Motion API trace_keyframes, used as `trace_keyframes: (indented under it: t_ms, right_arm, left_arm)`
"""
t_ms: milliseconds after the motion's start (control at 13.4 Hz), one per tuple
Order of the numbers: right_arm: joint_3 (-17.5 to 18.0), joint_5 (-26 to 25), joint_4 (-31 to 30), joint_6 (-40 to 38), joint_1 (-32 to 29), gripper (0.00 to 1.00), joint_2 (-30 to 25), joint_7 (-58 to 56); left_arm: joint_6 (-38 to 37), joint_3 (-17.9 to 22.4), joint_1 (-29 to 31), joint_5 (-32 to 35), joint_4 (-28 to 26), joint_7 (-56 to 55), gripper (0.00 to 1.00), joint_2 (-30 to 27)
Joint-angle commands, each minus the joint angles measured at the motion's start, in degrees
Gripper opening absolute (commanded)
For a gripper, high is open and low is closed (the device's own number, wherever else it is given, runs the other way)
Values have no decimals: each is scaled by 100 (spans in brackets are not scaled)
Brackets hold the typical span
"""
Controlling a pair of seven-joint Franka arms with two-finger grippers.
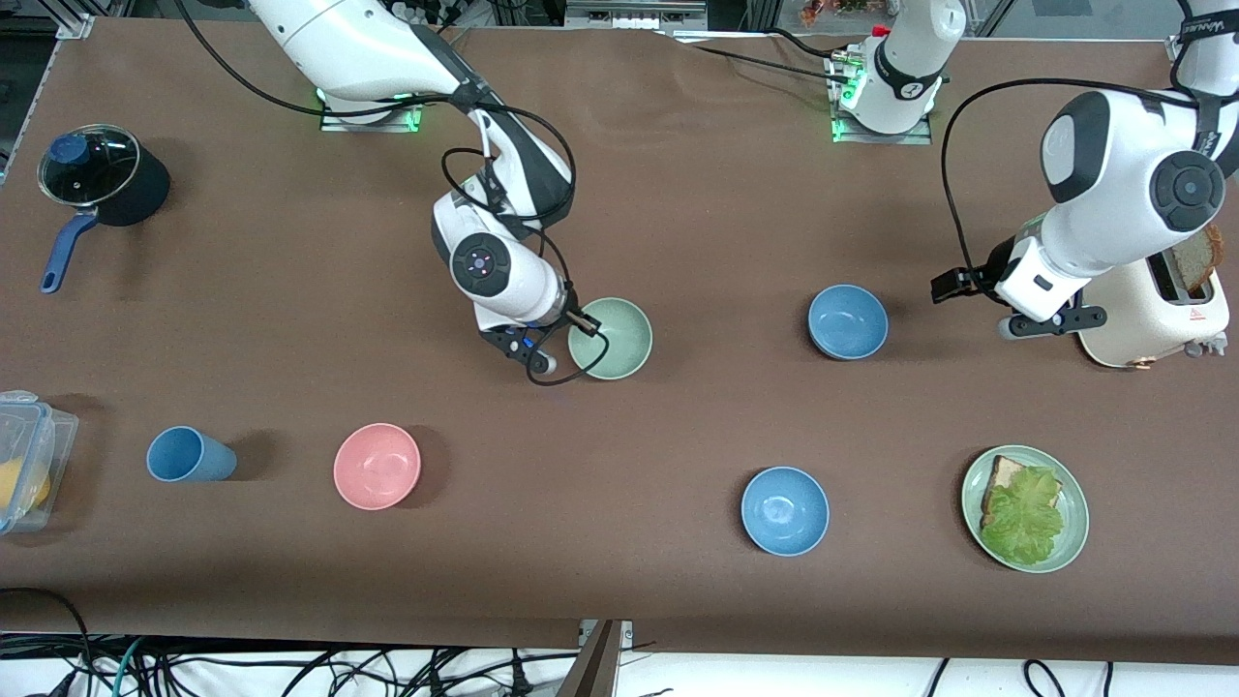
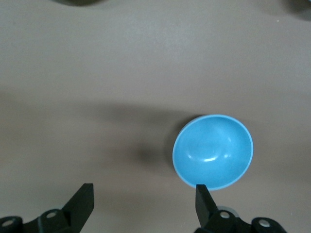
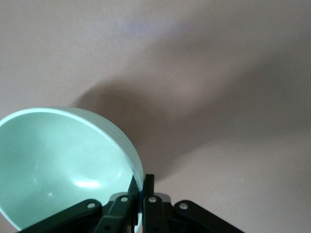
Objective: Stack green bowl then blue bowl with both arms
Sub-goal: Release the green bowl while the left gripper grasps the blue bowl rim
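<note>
- The right tool (image 1: pixel 581 325) is clamped on the rim of the green bowl (image 1: pixel 614 339), one finger inside the wall and one outside, near the middle of the table (image 1: pixel 678 194).
- The bowl looks light, stiff and smooth; a rim pinch is likely to let it tilt, so lift it slowly.
- The left tool (image 2: pixel 143 204) hangs with fingers apart near the dusty blue bowl (image 1: pixel 848 321), toward the left arm's end.
- Take that bowl by its rim too.
- A brighter blue bowl (image 1: pixel 785 510) sits nearer the front camera.
</note>
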Motion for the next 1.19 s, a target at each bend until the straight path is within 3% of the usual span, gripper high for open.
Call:
trace_keyframes:
  t_ms: [0,224,298,373,447,671,969,1118]
  right_arm:
    - [-65,-301,141,158,148,0,246,417]
    - [-65,-373,141,282,218,0,343,568]
    - [-65,-364,141,282,210,15,344,586]
    - [-65,-364,141,274,192,72,344,586]
    - [-74,-373,150,273,183,99,335,577]
    - [-161,-382,325,151,157,99,274,507]
    - [-459,-425,1308,-1130,148,99,247,184]
    - [-670,-688,1599,-1518,139,99,212,-360]
  left_arm:
    - [553,-45,-15,-107,-179,-62,92,313]
    - [1290,-45,-24,-107,-679,-71,92,436]
    - [1423,-53,-33,-107,-724,-80,92,532]
    - [1459,-149,-33,-107,-716,-132,92,664]
    - [1555,-220,-33,-107,-716,-255,92,726]
    - [1688,-396,-33,-98,-681,-493,93,902]
    - [1994,-414,-33,-98,-681,-485,93,1313]
    - [2092,-423,-33,-107,-672,-493,93,1526]
